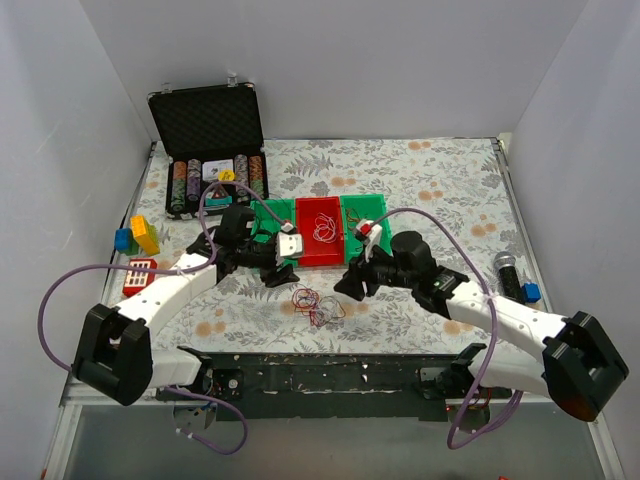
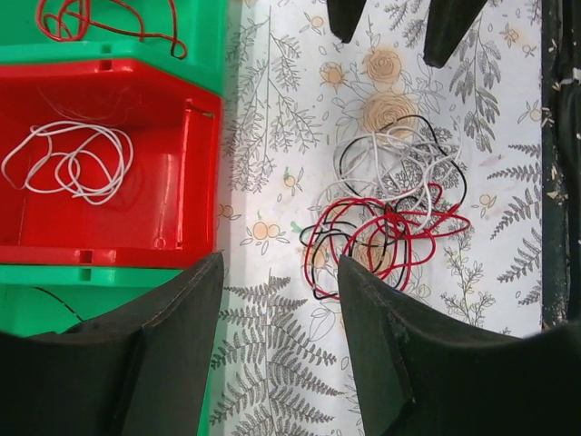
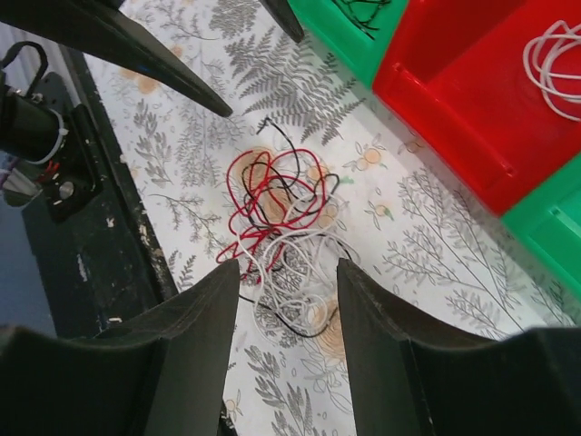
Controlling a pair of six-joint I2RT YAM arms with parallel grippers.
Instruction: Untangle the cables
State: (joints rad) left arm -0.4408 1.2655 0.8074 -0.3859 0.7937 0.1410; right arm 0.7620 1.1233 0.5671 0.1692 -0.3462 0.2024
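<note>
A small tangle of red, white and black cables (image 1: 315, 305) lies on the floral cloth in front of the bins. It shows in the left wrist view (image 2: 390, 218) and the right wrist view (image 3: 277, 218). My left gripper (image 2: 281, 272) is open and empty, just left of the tangle (image 1: 283, 272). My right gripper (image 3: 289, 272) is open and empty, hovering over the tangle's white end (image 1: 352, 285). A white cable coil (image 2: 68, 163) lies in the red bin (image 1: 320, 245). A red cable (image 2: 109, 23) lies in the right green bin (image 1: 362, 210). A black wire (image 3: 363, 11) lies in the left green bin (image 1: 270, 212).
An open case of poker chips (image 1: 210, 150) stands at the back left. Coloured toy blocks (image 1: 138, 237) and a red box (image 1: 140, 275) are at the left edge. A microphone (image 1: 508, 270) lies at the right. A black rail (image 1: 330, 370) runs along the near edge.
</note>
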